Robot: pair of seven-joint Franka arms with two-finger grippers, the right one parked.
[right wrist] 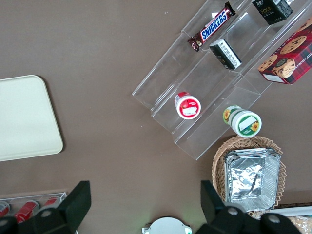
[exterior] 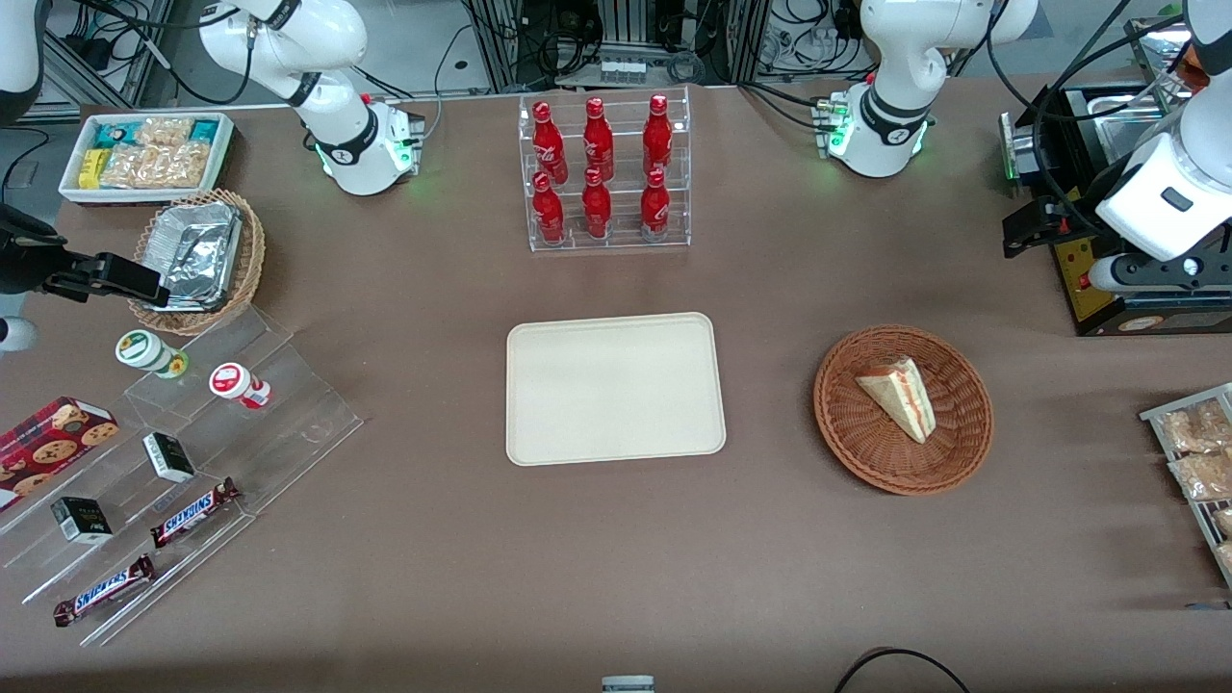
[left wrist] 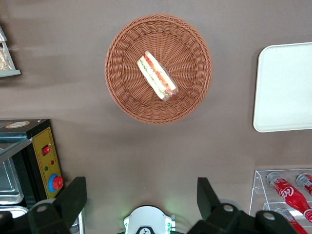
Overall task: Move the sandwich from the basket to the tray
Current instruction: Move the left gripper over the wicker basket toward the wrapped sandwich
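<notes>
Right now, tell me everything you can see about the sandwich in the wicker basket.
The sandwich is a pale triangular wedge of white bread, its edge showing red and green filling. It lies on its side in the round reddish-brown woven basket, touching only the weave. The cream tray beside the basket holds nothing. The claw hangs open, high above the table, touching nothing.

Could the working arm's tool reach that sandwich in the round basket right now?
Probably yes. The sandwich lies uncovered in the basket, with nothing over it. The tool hangs open above the table, nearer to the front camera than the basket.
</notes>
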